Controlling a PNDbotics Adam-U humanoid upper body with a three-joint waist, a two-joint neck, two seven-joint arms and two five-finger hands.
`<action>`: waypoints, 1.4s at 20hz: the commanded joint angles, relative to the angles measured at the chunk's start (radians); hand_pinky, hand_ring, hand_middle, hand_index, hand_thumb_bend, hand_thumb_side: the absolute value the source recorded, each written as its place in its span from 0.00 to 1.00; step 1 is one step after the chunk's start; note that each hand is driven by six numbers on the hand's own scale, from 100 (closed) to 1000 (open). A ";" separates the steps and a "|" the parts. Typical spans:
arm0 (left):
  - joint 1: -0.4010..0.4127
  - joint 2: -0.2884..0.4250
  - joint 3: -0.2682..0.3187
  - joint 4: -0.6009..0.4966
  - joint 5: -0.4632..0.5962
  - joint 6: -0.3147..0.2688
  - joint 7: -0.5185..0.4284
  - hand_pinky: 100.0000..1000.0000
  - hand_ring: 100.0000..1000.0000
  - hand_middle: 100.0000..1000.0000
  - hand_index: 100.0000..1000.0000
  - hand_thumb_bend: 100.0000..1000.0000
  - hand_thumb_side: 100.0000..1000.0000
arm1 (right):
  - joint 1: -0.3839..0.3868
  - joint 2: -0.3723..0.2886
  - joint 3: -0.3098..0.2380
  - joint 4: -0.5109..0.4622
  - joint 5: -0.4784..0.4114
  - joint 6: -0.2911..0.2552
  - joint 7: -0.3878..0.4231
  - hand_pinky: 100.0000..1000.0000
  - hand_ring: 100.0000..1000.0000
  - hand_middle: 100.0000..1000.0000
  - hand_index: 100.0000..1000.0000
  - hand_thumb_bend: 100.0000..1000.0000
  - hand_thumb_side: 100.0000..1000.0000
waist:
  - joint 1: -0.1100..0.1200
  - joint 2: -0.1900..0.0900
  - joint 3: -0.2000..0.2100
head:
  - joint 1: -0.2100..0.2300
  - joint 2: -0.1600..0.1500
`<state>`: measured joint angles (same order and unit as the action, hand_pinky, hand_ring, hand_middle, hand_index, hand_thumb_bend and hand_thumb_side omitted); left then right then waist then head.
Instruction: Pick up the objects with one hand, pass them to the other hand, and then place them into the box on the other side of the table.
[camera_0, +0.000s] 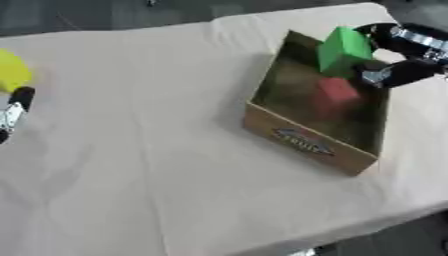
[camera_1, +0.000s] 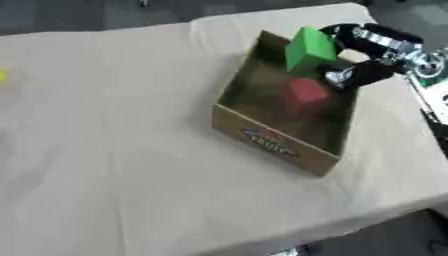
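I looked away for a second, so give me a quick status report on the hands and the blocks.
Right hand holding green block over the box. Left hand at left edge, fingers unclear, beside yellow object. Red block already in box. Nothing in the way.

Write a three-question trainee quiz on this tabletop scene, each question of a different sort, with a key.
1. True or false: the green block already rests on the floor of the brown cardboard box.
2. Which lies inside the box: A) a red block B) a yellow object C) nothing?
3. Fill in: the green block is held by the robot's ___ hand; the other hand shows at the left edge.

Key: 1 false; 2 A; 3 right.
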<state>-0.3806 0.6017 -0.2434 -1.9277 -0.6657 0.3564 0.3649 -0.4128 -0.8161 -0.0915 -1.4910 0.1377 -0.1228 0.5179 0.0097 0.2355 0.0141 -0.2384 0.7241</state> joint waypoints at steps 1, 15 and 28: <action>-0.008 0.028 0.014 -0.020 0.002 0.000 0.004 0.69 0.68 0.59 0.84 0.50 0.40 | -0.009 -0.049 -0.006 0.000 0.027 -0.017 -0.005 0.98 0.74 0.61 0.75 0.00 0.09 | 0.009 -0.001 0.001 | 0.004 -0.006; -0.014 0.026 0.010 -0.021 -0.003 -0.001 -0.002 0.69 0.68 0.59 0.84 0.52 0.38 | -0.002 -0.062 0.007 0.026 0.160 -0.090 -0.064 1.00 0.87 0.81 0.89 0.37 0.18 | 0.004 -0.006 0.008 | 0.013 -0.003; -0.021 0.023 0.009 -0.022 -0.007 0.001 -0.003 0.69 0.68 0.59 0.83 0.52 0.39 | 0.003 -0.071 -0.019 -0.008 0.154 -0.070 -0.141 1.00 0.86 0.84 0.93 0.36 0.16 | 0.002 -0.010 0.008 | 0.026 -0.006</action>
<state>-0.3884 0.6016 -0.2438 -1.9279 -0.6685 0.3572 0.3632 -0.4034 -0.8417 -0.0931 -1.4781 0.2934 -0.1967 0.3886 0.0097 0.2355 0.0215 -0.2158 0.7241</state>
